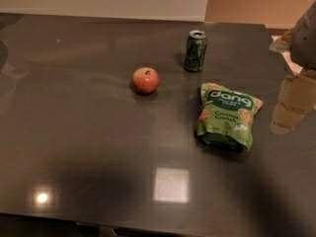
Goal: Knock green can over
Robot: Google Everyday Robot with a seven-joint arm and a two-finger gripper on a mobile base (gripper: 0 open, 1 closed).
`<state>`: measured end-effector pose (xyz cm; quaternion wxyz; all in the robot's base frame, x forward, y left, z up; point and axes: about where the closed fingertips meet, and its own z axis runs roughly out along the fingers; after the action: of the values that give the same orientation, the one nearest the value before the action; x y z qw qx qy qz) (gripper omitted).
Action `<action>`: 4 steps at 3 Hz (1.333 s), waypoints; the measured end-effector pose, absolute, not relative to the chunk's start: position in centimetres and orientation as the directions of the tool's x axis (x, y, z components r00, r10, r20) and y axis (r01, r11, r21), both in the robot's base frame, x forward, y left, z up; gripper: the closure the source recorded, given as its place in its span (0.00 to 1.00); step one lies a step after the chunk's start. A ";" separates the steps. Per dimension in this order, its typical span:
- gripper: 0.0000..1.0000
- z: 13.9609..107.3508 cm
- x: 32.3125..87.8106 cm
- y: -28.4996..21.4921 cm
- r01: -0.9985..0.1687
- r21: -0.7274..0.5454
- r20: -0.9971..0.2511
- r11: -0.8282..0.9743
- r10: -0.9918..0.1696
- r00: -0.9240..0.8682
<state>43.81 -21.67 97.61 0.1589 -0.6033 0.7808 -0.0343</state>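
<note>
Your gripper (292, 100) is at the far right side of the view, above the right part of the table (89, 147). The picture edge cuts it off, so you see only a grey upper part and some pale tan blocks below it. From this view I cannot tell whether it is open or closed. None of the things on the table is in its hold, and it touches none of them.

The thing closest to the gripper is the snack bag (228, 114), just to its left. The bag lies flat on the table; it is green, with the white word "dang" on top. Its lower end is folded into shadow, and the small print there is hard to read.

The green can (195, 51) is further from the gripper, to its left and toward the far side of the table, beyond the bag. It stands upright, its silver top is visible, and it is apart from the bag. The marks on its side cannot be read.

The apple (145, 80) is furthest away, to the left of the can and a little nearer to the camera. It is red and its stem points up.

The near edge of the table is visible just above the bottom of the view.
</note>
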 end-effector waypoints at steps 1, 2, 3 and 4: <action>0.00 97.7 43.9 -21.6 -0.931 -0.247 -0.207 0.270 -0.953 -0.221; 0.00 97.7 46.6 -21.1 -0.924 -0.254 -0.239 0.287 -0.944 -0.227; 0.00 97.2 51.7 -20.2 -0.903 -0.262 -0.318 0.341 -0.914 -0.252; 0.00 96.6 57.2 -19.3 -0.870 -0.257 -0.417 0.421 -0.861 -0.293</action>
<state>57.16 -19.29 96.61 0.2529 -0.5381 0.8040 0.0094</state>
